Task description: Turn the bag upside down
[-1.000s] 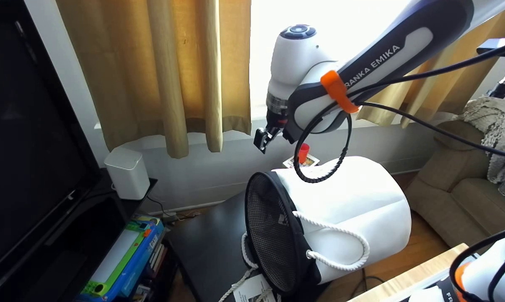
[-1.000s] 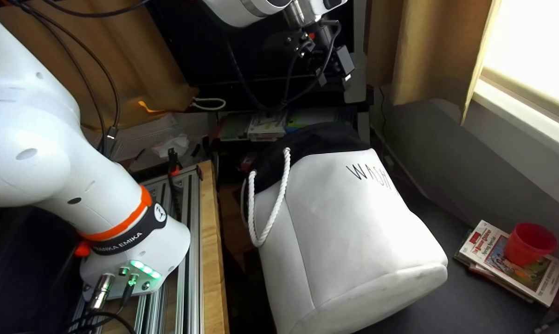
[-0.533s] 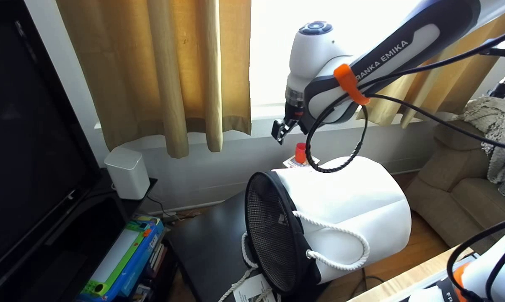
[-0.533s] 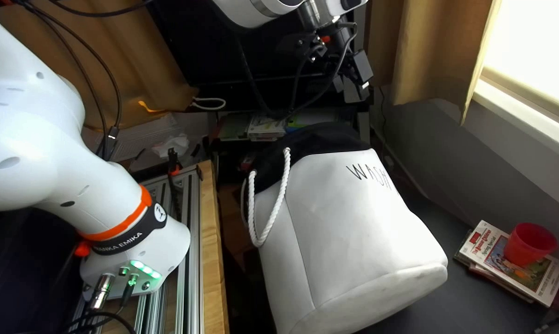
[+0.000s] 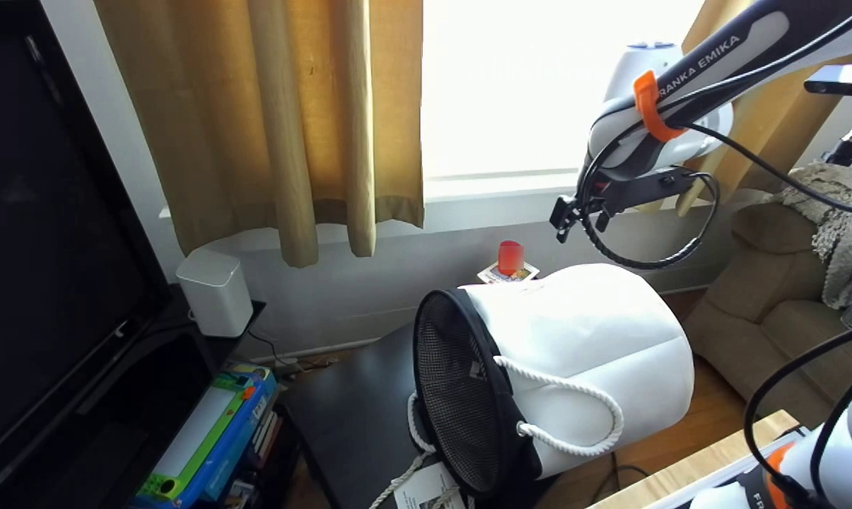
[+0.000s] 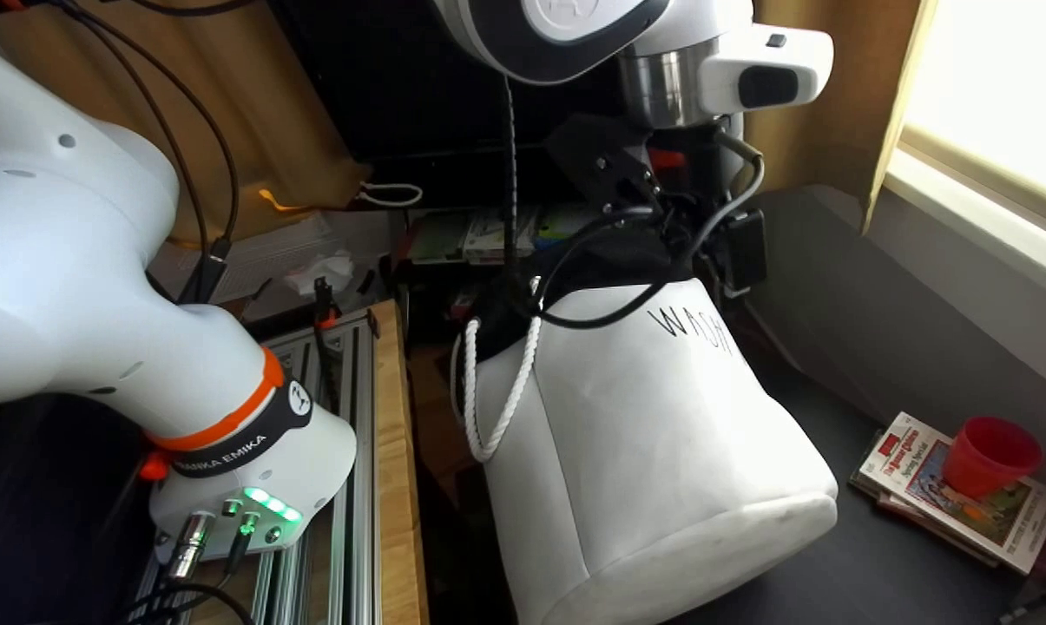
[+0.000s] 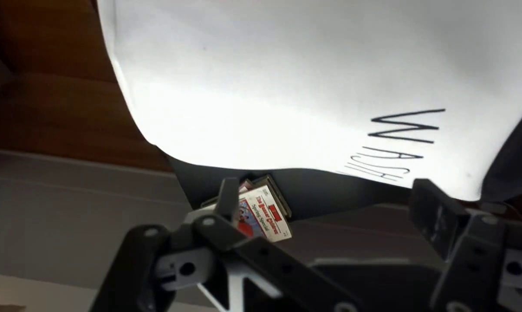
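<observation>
The white fabric bag (image 5: 595, 353) lies on its side on the black table (image 5: 362, 396). Its black-rimmed mesh opening faces the television side. Its round base (image 6: 705, 555) faces the opposite way. A white rope handle (image 6: 523, 382) hangs on the side nearer the robot base, and WASH is written on its window side. My gripper (image 5: 580, 220) is open and empty, in the air above the bag toward the window, apart from it. In the wrist view the spread fingers (image 7: 325, 193) frame the bag's edge, with the bag's white side (image 7: 286, 86) filling the upper part.
A red cup (image 6: 991, 456) stands on several books (image 6: 909, 451) on the window side of the table. A white box-like device (image 5: 216, 293) stands by the television (image 5: 51, 233). The wooden bench edge (image 6: 392, 486) with the robot base borders the other side. Curtains (image 5: 277, 120) hang beside the window.
My gripper has moved away from the television, back along the bag toward its base end, and the wrist has turned. The bag has not moved.
</observation>
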{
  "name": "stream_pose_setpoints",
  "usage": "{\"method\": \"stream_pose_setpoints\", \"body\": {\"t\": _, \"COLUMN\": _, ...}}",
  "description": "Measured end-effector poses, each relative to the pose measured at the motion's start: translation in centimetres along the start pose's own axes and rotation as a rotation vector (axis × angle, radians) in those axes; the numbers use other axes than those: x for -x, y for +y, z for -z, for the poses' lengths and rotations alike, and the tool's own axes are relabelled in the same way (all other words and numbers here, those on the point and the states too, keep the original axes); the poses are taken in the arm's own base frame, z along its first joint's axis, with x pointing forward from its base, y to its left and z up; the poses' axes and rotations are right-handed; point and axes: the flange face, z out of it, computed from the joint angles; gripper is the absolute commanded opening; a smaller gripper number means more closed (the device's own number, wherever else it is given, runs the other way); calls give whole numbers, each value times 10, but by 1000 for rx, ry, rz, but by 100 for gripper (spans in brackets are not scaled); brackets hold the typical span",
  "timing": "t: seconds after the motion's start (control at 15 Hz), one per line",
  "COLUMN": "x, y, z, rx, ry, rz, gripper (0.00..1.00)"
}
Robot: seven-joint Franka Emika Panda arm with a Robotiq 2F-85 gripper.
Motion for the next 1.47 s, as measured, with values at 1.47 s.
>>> {"method": "stream_pose_setpoints", "body": {"t": 1.47, "x": 46, "y": 151, "z": -96, "rx": -106, "ry": -171, "rz": -130, "gripper": 100}}
